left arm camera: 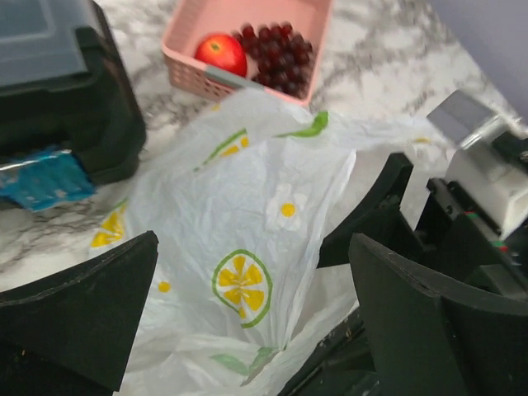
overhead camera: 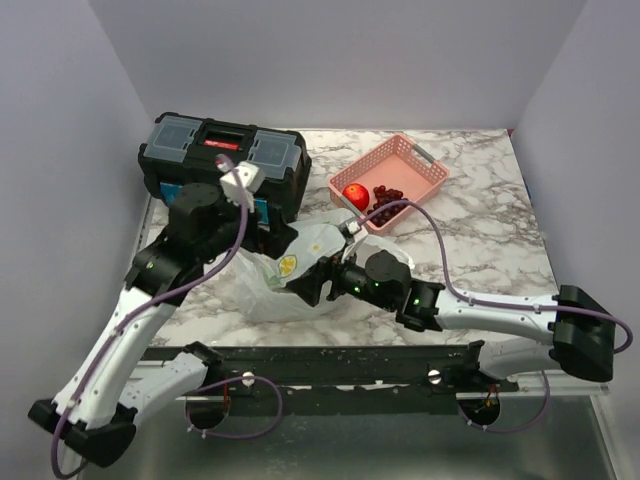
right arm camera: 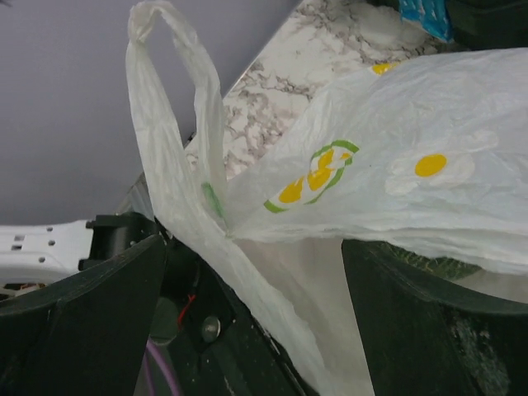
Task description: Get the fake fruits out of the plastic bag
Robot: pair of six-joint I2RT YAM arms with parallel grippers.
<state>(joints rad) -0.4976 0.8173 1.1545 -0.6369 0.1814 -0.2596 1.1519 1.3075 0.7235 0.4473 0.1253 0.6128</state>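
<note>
Nearest the arms' bases, the plastic bag [overhead camera: 285, 270] is seen lying crumpled on the marble table [overhead camera: 480, 235], and the right arm is stretched across its near side. The right gripper [right arm camera: 252, 247] is held wide, with the bag's film and one loop handle passing loosely between the fingers (nothing is pinched). The left gripper [left arm camera: 254, 247] is likewise spread wide above the printed plastic, gripping nothing. Whether anything lies within the bag cannot be told. Close on the bag's left, a black toolbox [overhead camera: 220, 150] is set, with blue latches on its front. Just beyond the bag, a pink basket [overhead camera: 412, 168] is placed; the red apple [overhead camera: 354, 192] and the grapes [overhead camera: 388, 197] are contained in it, side by side.
</note>
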